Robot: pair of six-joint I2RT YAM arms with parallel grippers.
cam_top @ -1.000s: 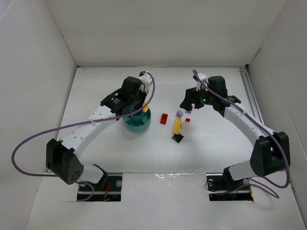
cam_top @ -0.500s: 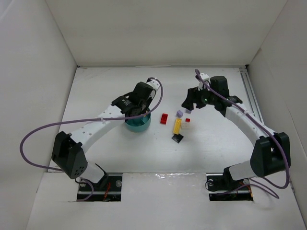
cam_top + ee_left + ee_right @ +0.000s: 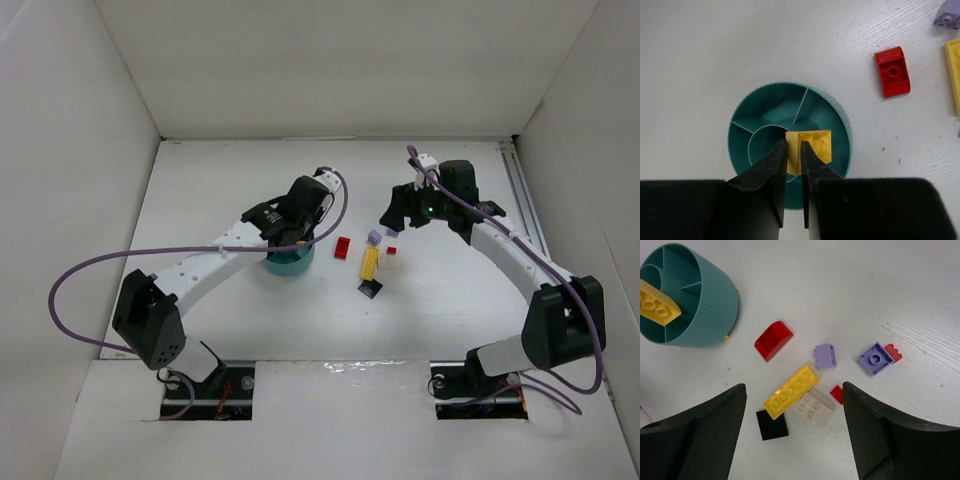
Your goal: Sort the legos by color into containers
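The right gripper (image 3: pixel 794 400) hangs over the desk (image 3: pixel 865 280) with its jaws wide. The long yellow brick (image 3: pixel 791 391) lies between them, its long axis running 8 to 2 o'clock. The white brick (image 3: pixel 814 408) crowds it at 5 o'clock and the black plate (image 3: pixel 772 424) at 7. At 10 o'clock the teal dish (image 3: pixel 705 315) sits under a yellow brick (image 3: pixel 812 145) held in the left gripper (image 3: pixel 792 145), whose jaws are narrow.

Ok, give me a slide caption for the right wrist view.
Open right gripper hovers over loose legos; one yellow brick is held over the teal dish.
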